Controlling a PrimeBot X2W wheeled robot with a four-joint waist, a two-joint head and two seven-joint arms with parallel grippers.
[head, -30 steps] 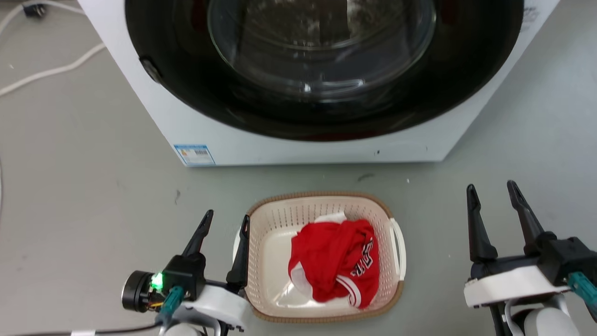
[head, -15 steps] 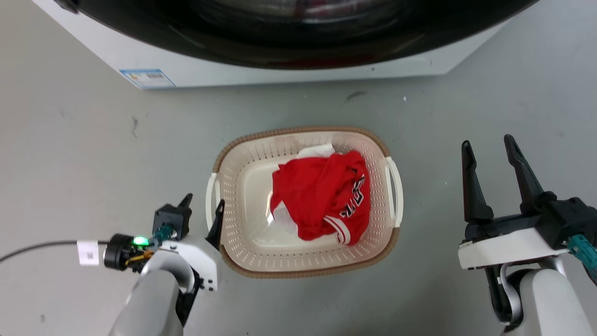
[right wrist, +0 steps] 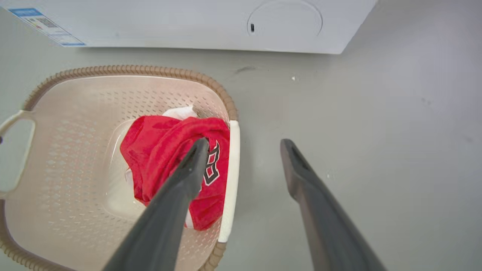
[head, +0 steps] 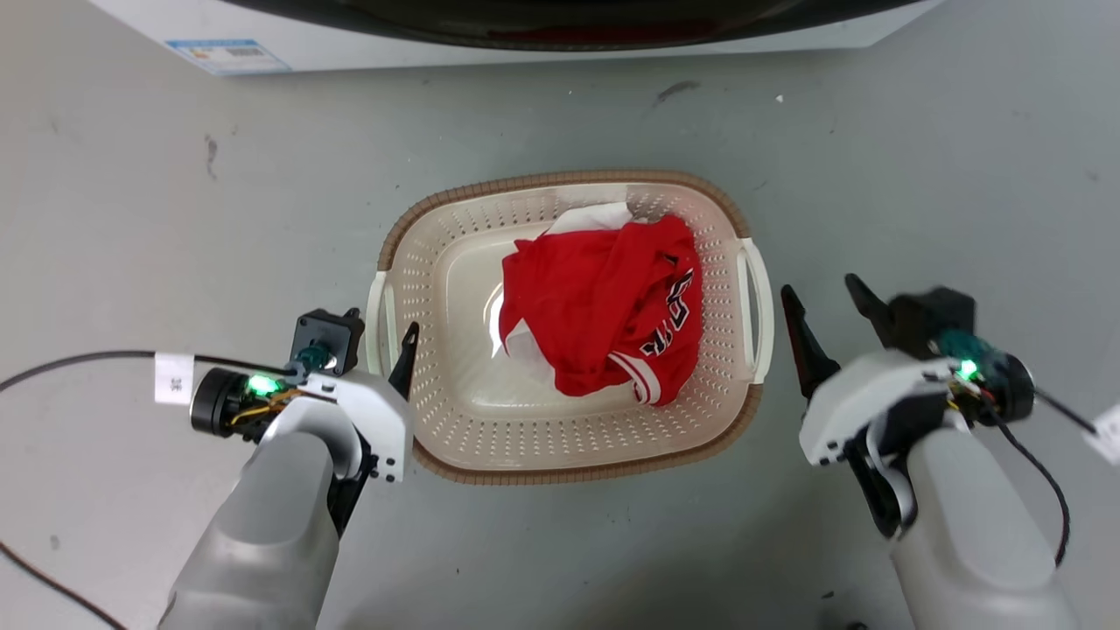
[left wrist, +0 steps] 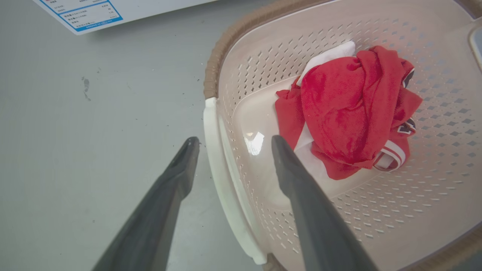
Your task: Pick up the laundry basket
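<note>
Laundry basket (head: pixel 560 178): on grey floor (head: pixel 175 219), near the washer (right wrist: pixel 150 22) — red shirt (head: pixel 604 315) inside.
Left gripper (left wrist: pixel 234 140): jaws spread, astride left handle (left wrist: pixel 216 150).
Right gripper (right wrist: pixel 244 142): jaws spread — beside right handle (head: pixel 757 306), apart.

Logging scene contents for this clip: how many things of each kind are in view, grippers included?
laundry basket: 1
red garment: 1
washing machine: 1
grippers: 2, the left gripper and the right gripper
Total: 5
</note>
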